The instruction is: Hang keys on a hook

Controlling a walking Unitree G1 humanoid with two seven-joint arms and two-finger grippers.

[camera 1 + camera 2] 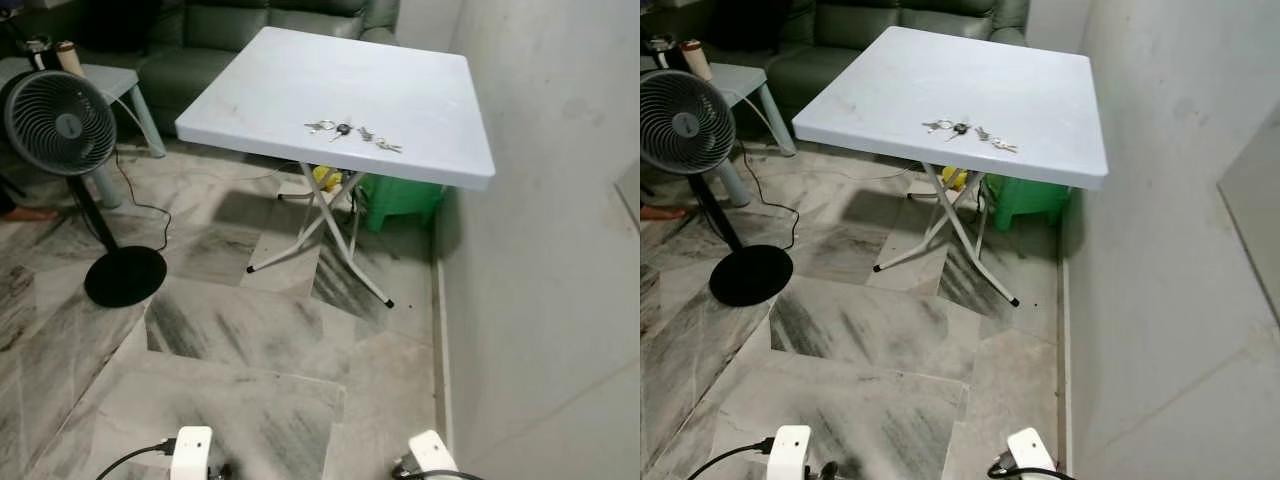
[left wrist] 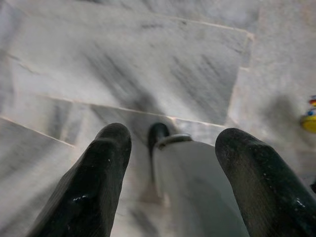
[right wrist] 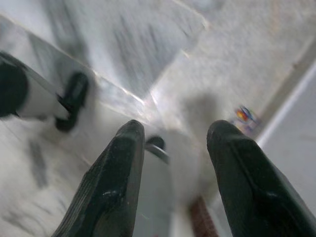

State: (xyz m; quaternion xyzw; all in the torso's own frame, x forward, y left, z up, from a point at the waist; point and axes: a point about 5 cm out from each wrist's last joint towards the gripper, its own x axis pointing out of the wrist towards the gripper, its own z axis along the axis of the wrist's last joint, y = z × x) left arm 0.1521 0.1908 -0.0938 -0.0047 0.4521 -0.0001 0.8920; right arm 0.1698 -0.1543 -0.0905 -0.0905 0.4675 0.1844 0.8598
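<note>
Left eye view: keys (image 1: 350,131) tiny on table (image 1: 420,60); both grippers' jaws released, wrist views blurred.

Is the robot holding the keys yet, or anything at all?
Nothing is held. Both the left gripper and right gripper hang open over the marble floor, while the keys lie on the white table.

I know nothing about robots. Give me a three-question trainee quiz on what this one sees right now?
1. True or false: the keys lie on the white table.
2. Which stands on the floor at the robot's left? A) a fan B) a ladder C) a bicycle
3. Fill in: in both wrist views, the left gripper and right gripper hang over the marble floor with fingers ____.

Key: 1 true; 2 A; 3 open.
</note>
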